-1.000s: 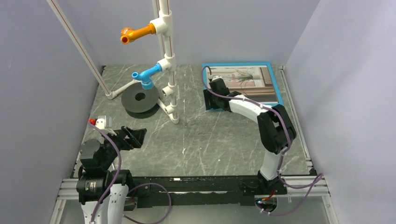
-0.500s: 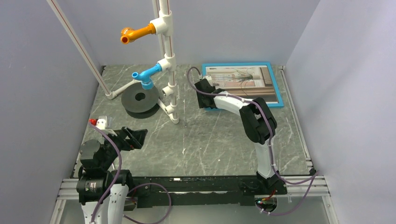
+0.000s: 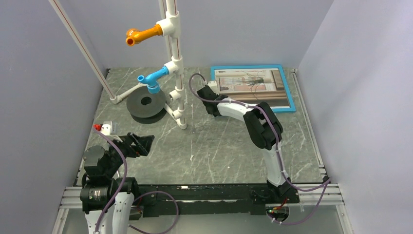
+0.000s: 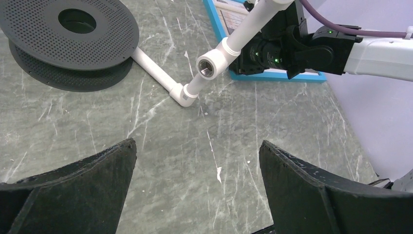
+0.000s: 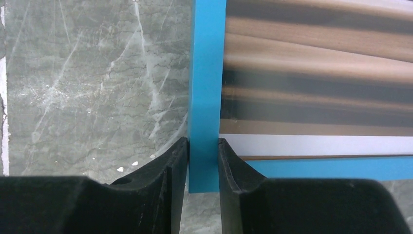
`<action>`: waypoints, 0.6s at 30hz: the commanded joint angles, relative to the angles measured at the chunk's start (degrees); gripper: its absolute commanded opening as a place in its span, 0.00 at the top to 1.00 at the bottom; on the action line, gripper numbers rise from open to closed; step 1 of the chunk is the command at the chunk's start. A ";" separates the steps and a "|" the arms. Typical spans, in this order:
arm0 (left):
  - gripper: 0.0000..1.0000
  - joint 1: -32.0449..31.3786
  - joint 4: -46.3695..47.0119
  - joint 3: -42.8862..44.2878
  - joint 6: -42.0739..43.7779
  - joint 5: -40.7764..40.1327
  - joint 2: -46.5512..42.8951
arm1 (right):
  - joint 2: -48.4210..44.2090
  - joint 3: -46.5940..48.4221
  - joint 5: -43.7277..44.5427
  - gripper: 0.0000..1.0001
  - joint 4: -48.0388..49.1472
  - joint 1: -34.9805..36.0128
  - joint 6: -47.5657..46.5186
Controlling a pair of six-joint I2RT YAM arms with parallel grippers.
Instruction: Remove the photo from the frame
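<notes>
grey marbled table (image 3: 219, 146), closed in by plain pale walls, carries the frame (image 3: 248, 67) lying flat at its far right corner. all positions below are taken from that frame. the photo (image 3: 253, 83) sits inside it, face up, not yet removed.

change noted: one second ago the right gripper (image 3: 210, 93) stood over the left part of the photo with its jaws wider apart. it has since travelled outward to the frame's left rail, close to the near-left corner, and the jaws have drawn in. the right wrist view shows the two black fingers (image 5: 160, 195) straddling the turquoise rail, one on the table side and one on the photo side, closed down to about the rail's width. this reads as a pinch on the rail, though a hair of gap on the table side cannot be ruled out. the frame itself has not shifted or lifted in that interval.

left gripper (image 3: 143, 142): well apart from the frame, off past its near-left corner, jaws spread fully, holding nothing, unmoved.

assessment: the work is early, at the gripping stage. a hold on the rail would allow the frame to be lifted or turned so its back can be reached. risk: a thin rail held near one corner may slip or twist once raised.
</notes>
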 commanded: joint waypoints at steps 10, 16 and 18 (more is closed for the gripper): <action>0.01 0.34 2.85 -0.41 0.85 3.66 1.08 | -8.08 -7.46 0.96 0.98 5.60 1.64 0.24; 0.07 0.34 9.32 -5.29 -6.73 18.35 2.66 | -18.48 -15.48 -8.02 1.00 6.11 1.71 1.17; 0.09 0.33 12.12 -7.50 -11.41 21.03 1.04 | -22.54 -19.14 -10.25 1.00 6.31 1.73 1.87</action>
